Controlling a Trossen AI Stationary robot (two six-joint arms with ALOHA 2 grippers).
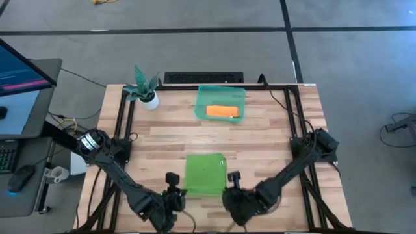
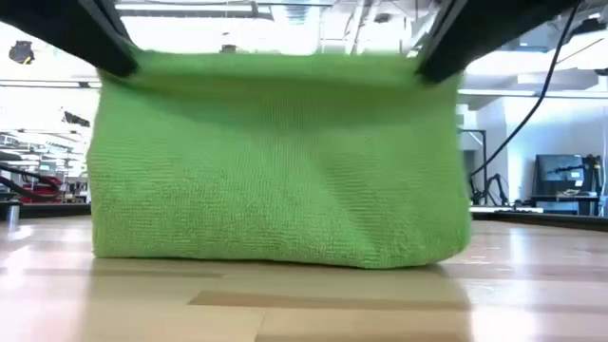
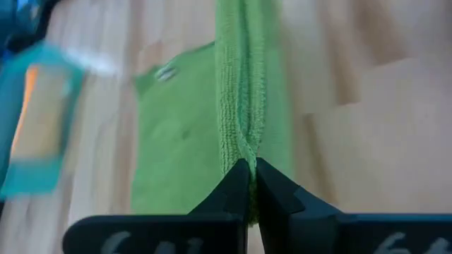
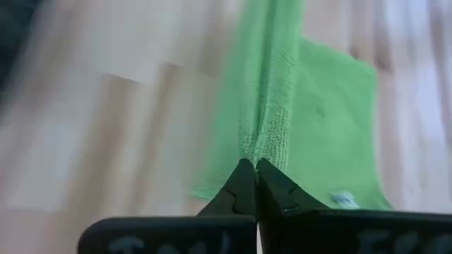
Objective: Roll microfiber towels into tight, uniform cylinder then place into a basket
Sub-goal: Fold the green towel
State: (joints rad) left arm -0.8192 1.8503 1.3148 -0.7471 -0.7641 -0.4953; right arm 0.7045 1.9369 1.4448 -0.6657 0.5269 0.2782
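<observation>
**Green towel pinched at both near corners**

Green microfiber towel (image 2: 280, 157) hangs from my two grippers, left gripper (image 3: 253, 176) and right gripper (image 4: 248, 175), fingers pressed onto its near edge. Its far part lies on the desk (image 1: 273, 136); I judge the roll runs toward the basket (image 1: 221, 96), holding the orange towel (image 1: 223, 112).

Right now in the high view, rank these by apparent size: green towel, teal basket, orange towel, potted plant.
1. Green towel, pinched at its near edge by the left gripper and right gripper.
2. Teal basket, somewhat smaller.
3. Potted plant.
4. Orange towel inside the basket.
</observation>
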